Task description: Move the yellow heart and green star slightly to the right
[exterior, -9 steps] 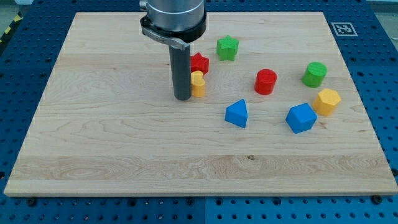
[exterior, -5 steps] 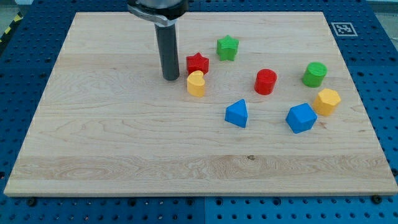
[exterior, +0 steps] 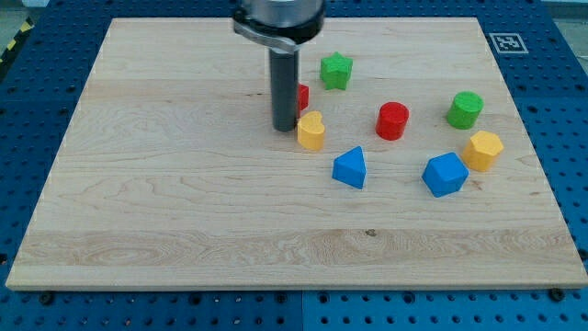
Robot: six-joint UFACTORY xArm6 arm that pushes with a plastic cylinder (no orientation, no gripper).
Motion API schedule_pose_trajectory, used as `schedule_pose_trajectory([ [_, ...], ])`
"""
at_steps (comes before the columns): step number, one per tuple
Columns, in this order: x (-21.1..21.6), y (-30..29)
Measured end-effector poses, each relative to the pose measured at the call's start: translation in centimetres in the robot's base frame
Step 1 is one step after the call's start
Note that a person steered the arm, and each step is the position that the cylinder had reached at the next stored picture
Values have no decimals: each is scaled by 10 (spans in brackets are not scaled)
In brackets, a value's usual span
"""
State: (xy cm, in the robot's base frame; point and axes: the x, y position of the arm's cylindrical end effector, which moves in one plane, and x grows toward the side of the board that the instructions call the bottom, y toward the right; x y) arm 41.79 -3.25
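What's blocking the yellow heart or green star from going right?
Nothing close. My tip sits at the view's left of the yellow heart, about touching it. To the heart's right the board is bare up to the red cylinder. Right of the green star nothing stands until the green cylinder, far off and lower.

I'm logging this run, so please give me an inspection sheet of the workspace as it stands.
Surface: pale wooden board, a marker tag at its top right corner.
Job's things: yellow heart block; green star block above it.
Clutter: red star partly hidden, red cylinder, green cylinder, yellow hexagon, two blue blocks.
Grippers: none; my tip just left of the heart.
Cables: nothing seen.
Surroundings: blue perforated table.
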Motion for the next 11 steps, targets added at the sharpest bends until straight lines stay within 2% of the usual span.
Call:
schedule_pose_trajectory([
  [1,-10,-80],
  [2,-68,-130],
  [3,-128,-117],
  [4,-134,-81],
  [7,-129,8],
  [9,-107,36],
  [11,-107,70],
])
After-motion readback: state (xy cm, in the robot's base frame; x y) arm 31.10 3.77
